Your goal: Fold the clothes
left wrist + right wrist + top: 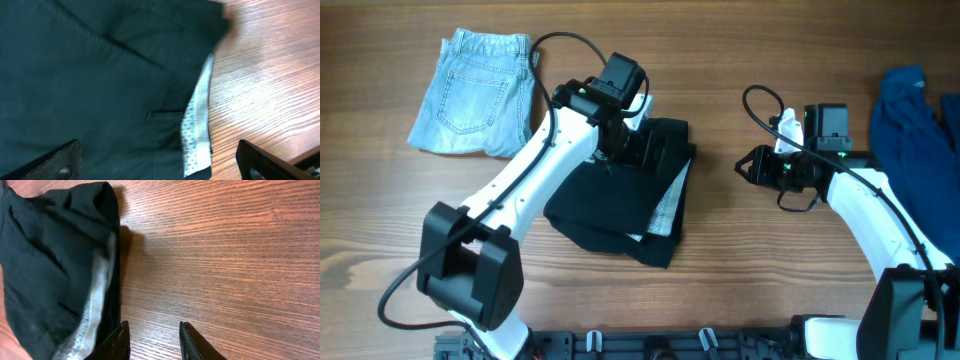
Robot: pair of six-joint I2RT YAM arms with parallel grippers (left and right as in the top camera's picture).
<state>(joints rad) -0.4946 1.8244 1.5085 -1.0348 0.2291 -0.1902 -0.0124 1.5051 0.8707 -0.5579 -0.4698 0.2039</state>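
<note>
The black shorts (620, 200) lie folded in a heap at the table's middle, with a strip of white lining (670, 205) showing along their right edge. My left gripper (632, 140) hovers over their upper part. In the left wrist view it is open (160, 167), its fingers (55, 162) wide apart above the black fabric (100, 75) and holding nothing. My right gripper (750, 165) is over bare wood to the right of the shorts. It stands partly open (152, 340) with nothing between its fingers (195, 345), the shorts' edge (50, 270) just to its left.
Pale-blue denim shorts (475, 92) lie flat at the back left. A royal-blue garment (915, 130) is bunched at the right edge, behind the right arm. Bare wooden tabletop (740, 260) lies between the black shorts and the right arm.
</note>
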